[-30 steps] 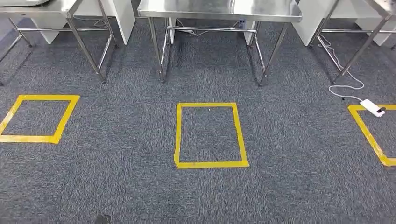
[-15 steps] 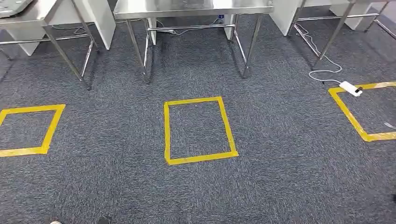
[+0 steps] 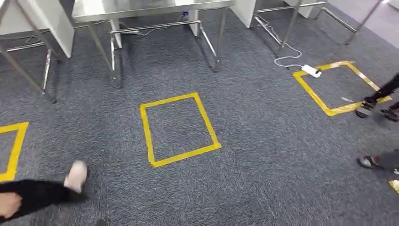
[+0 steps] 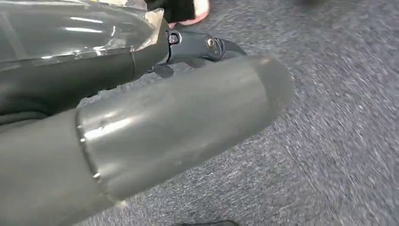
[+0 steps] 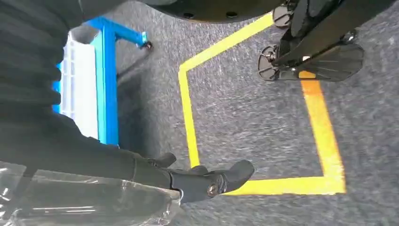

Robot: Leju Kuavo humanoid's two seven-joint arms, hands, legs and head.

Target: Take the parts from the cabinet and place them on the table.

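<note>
No part shows in any view. My left hand [image 4: 179,108] hangs over the grey carpet, its thick grey thumb across the left wrist view and a dark finger [image 4: 197,46] stretched out straight beyond it, with nothing between them. My right hand [image 5: 197,181] also hangs low with its dark fingers [image 5: 226,176] extended and nothing in them. A glossy clear film lies over the back of each hand. A blue-framed cabinet [image 5: 106,84] with white panels stands on the carpet beyond my right hand. The steel table [image 3: 141,7] stands ahead at the top of the head view.
A yellow tape square [image 3: 179,129] marks the carpet before the table, and another [image 3: 336,87] lies at the right with a white power strip [image 3: 311,70] and cable. A person's shoe [image 3: 76,175] and dark leg are at lower left. Another robot's feet [image 3: 371,106] and another person's foot stand at the right.
The whole head view has swung: tables and tape squares have slid left and tilted, so the camera has turned. A person's leg at lower left and another robot's feet and another person's foot at the right have come into view.
</note>
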